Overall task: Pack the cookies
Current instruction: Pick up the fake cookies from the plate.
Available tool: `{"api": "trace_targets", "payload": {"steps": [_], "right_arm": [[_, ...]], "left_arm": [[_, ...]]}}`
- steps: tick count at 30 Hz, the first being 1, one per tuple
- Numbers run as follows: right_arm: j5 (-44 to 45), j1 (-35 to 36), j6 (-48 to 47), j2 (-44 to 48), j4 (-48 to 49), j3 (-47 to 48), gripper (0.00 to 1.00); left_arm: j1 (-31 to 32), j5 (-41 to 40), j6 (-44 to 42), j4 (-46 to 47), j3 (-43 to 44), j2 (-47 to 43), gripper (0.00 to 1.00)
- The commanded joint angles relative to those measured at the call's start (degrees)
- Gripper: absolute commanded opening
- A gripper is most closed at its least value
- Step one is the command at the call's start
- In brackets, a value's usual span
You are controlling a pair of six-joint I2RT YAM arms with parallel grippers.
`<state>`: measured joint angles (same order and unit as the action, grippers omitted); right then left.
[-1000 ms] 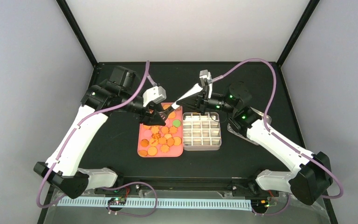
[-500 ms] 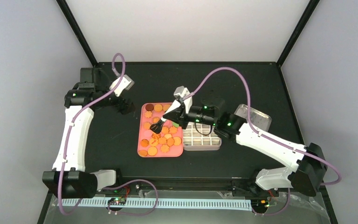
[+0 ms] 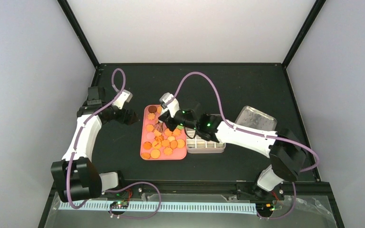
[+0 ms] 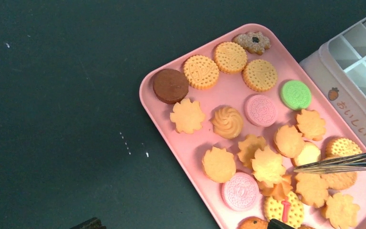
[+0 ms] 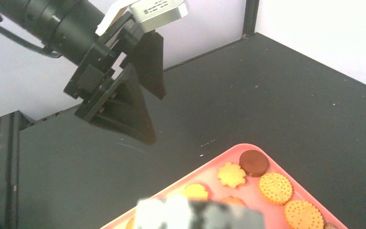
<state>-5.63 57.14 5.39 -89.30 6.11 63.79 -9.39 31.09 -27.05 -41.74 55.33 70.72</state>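
Observation:
Many cookies (image 4: pixel 267 164), mostly orange with a few pink, one green and one dark brown, lie on a pink tray (image 4: pixel 190 148); they also show in the top view (image 3: pixel 164 140). My right gripper (image 3: pixel 167 121) reaches over the tray and is shut on metal tongs (image 4: pixel 343 163). The tong tips sit just above the cookies in the tray's middle. In the right wrist view the tongs (image 5: pixel 195 213) are a blurred white and grey block. My left gripper (image 3: pixel 129 116) is open and empty, off the tray's left edge; it also shows in the right wrist view (image 5: pixel 156 118).
A white divided box (image 3: pixel 205 137) with empty cells stands against the tray's right side and also shows in the left wrist view (image 4: pixel 357 52). A clear plastic lid (image 3: pixel 255 118) lies further right. Black table all round.
My left arm has drawn back to the left, off the tray. My right arm has swung left and down, bringing the tongs over the cookies.

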Motion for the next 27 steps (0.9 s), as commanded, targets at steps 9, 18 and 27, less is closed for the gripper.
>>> {"api": "trace_targets", "payload": {"steps": [9, 18, 27], "right_arm": [[5.0, 0.2, -0.9, -7.6, 7.7, 6.5, 0.27], [4.5, 0.2, -1.2, -10.0, 7.4, 7.5, 0.33], [3.5, 0.3, -0.8, -10.5, 7.8, 5.9, 0.33]], "left_arm": [[-0.4, 4.5, 0.6, 12.7, -6.3, -1.2, 0.93], [-0.4, 6.5, 1.2, 14.0, -5.8, 0.0, 0.93], [-0.4, 7.7, 3.3, 16.5, -5.6, 0.7, 0.93]]}}
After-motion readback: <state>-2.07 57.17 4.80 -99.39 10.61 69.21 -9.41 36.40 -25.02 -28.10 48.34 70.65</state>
